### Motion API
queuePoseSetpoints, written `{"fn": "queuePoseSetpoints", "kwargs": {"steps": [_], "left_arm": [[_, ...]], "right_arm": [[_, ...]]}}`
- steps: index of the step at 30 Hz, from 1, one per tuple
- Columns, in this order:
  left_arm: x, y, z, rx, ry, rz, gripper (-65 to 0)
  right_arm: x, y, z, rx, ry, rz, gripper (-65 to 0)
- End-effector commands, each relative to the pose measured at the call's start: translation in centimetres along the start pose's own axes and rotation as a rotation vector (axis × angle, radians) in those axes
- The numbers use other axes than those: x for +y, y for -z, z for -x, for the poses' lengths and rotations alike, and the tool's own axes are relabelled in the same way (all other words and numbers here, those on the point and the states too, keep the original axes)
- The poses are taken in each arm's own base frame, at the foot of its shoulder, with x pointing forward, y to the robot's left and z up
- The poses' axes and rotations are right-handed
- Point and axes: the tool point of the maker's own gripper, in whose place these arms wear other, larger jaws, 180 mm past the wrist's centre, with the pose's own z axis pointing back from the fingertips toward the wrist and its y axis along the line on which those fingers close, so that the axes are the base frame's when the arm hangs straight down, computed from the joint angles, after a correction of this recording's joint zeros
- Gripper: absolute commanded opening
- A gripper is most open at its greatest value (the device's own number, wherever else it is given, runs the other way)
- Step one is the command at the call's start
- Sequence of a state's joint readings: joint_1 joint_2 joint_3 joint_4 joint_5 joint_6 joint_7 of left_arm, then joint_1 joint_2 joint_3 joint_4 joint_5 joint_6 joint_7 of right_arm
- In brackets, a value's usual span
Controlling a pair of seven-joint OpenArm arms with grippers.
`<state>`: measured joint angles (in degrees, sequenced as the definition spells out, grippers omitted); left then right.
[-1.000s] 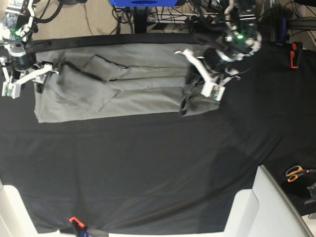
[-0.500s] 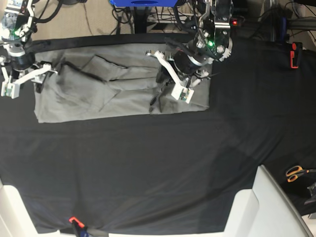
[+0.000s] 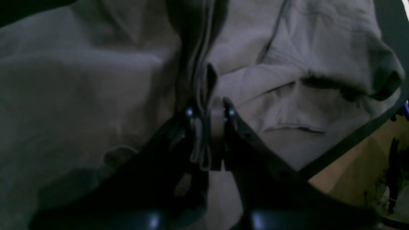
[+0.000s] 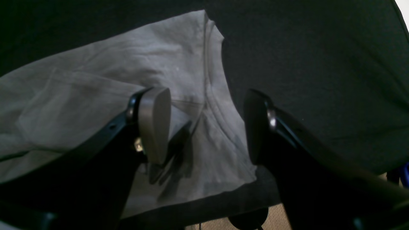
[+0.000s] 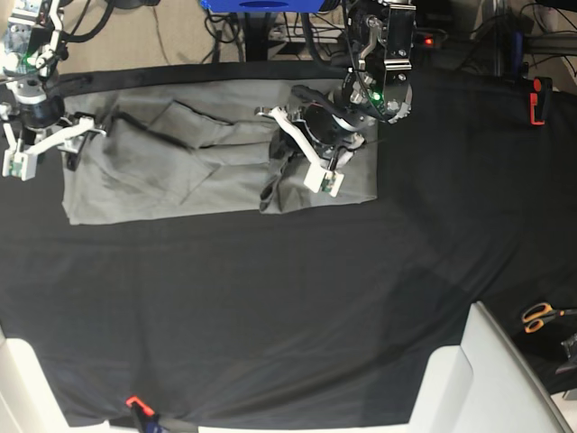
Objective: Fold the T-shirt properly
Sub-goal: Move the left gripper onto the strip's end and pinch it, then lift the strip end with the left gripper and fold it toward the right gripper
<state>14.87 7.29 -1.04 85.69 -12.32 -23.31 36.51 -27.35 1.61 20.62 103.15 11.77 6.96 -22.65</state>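
Mid-fold: my left gripper [image 3: 207, 110] pinches the shirt [image 5: 162, 171] hem, lifted over the middle; right gripper [image 4: 204, 124] hangs spread at the far end. Next, I'd lay it flat.

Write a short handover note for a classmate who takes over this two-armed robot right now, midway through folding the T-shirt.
Left claw: shut on a bunched fold of the plain grey cotton T-shirt, carrying the shirt's end over its middle.
Right claw: open, hovering over the shirt's other end near its corner, holding nothing.
Shirt lies along the far edge of the black table cloth.
Done: shirt narrowed into a long strip; crosswise fold begun.
Left: lay the carried end down, release, smooth, finish folding.
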Motion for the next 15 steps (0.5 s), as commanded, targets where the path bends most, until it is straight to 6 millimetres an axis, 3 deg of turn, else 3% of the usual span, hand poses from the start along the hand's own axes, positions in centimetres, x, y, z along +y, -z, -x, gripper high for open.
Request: {"fn": "queuePoseSetpoints", "kwargs": {"steps": [1, 11, 15], "left_arm": [[-0.6, 0.0, -1.0, -0.039, -0.007, 0.02, -65.0], [-0.9, 0.0, -1.9, -0.062, -0.014, 0.035, -65.0], [-2.6, 0.1, -2.9, -0.107, -0.097, 0.122, -52.5]], "right_arm": [[-0.1, -0.2, -1.4, -0.047, -0.008, 0.0, -30.6], [-0.1, -0.2, -1.4, -0.046, -0.007, -0.001, -30.6], [-0.1, -0.2, -1.4, -0.046, -0.007, -0.001, -30.6]]}}
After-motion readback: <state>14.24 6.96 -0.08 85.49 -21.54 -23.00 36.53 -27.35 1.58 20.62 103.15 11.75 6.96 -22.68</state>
